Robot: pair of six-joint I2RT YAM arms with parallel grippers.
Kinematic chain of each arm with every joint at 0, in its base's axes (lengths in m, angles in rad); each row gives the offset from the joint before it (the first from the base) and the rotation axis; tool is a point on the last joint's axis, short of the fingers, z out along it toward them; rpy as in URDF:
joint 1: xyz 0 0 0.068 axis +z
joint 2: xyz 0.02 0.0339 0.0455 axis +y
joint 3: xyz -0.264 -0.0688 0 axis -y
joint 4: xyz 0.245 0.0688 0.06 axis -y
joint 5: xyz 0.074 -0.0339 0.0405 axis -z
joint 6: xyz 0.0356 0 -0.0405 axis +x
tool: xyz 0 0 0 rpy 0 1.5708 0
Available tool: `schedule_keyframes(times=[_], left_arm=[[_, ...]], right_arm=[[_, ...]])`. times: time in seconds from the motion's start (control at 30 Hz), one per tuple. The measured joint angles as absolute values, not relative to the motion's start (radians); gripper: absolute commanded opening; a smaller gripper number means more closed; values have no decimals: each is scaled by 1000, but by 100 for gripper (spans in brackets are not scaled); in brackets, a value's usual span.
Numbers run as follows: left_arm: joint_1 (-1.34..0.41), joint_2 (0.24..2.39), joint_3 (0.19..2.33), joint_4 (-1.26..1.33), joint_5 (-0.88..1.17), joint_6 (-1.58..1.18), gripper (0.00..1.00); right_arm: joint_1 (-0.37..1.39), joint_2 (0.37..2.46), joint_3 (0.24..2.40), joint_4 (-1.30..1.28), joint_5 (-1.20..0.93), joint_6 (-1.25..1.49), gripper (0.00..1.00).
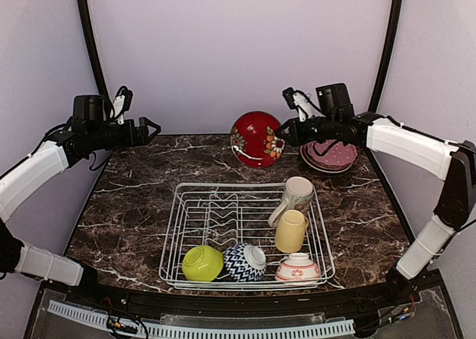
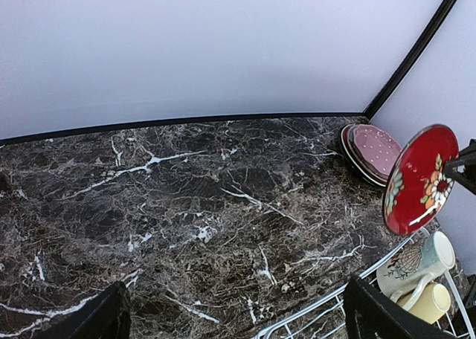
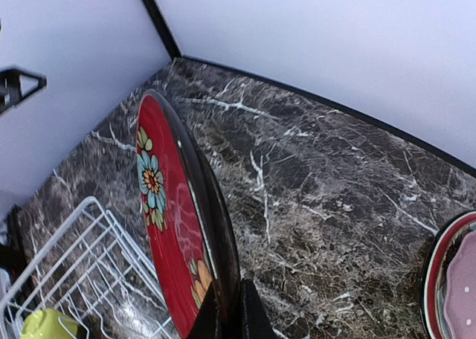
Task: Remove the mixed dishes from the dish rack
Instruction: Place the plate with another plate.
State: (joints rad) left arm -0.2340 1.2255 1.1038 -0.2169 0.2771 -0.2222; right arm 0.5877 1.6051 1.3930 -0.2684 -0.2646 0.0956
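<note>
Surface (image 1: 134, 205) of dark veined marble, with a white wire rack (image 1: 216, 220) toward its near edge. Beyond the rack, near the far edge, a red flowered plate (image 1: 254, 138) is held upright, its rim clenched in the right tool (image 1: 285, 136). In the far right corner, a stack of plates (image 1: 331, 157), pink dotted one uppermost. Above the far left corner, the left tool (image 1: 149, 127), fingers spread, released. In the rack: cream mug (image 1: 297, 194) and yellow mug (image 1: 291, 231) on the right side; lime bowl (image 1: 202, 263), zigzag bowl (image 1: 245, 262) and pink-white bowl (image 1: 298, 268) along the near side.
</note>
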Motion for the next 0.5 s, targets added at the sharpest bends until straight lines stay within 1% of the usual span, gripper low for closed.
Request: schedule_keyframes(times=[0.23, 0.33, 0.5], left_arm=[[-234, 1225, 1104, -217, 277, -222, 99], [-234, 1225, 1104, -217, 277, -222, 99], [-234, 1225, 1104, -217, 277, -222, 99]], right_arm=[[243, 1584, 1205, -7, -574, 477, 0], [144, 1584, 1149, 38, -635, 603, 0], [4, 1584, 1053, 101, -653, 757, 0]])
